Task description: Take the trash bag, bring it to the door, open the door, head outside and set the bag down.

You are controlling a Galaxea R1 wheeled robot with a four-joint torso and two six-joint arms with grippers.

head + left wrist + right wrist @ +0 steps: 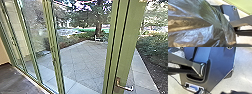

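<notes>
A dark, shiny, see-through trash bag (196, 27) looms close to the camera in the left wrist view, its film drawn into taut folds. My left gripper holds it, with the grip itself hidden. In the right wrist view, part of the bag's shiny film (177, 53) lies behind the dark jointed bar. The green-framed door (125, 50) stands at the right of the head view, its metal handle (125, 87) low down. How far the door stands open I cannot tell.
Green-framed glass panels (35, 47) line the left, above a dark indoor floor (17, 80). Beyond the frames lie a paved yard (85, 58), a tree trunk (98, 27) and shrubs (152, 47) on the right.
</notes>
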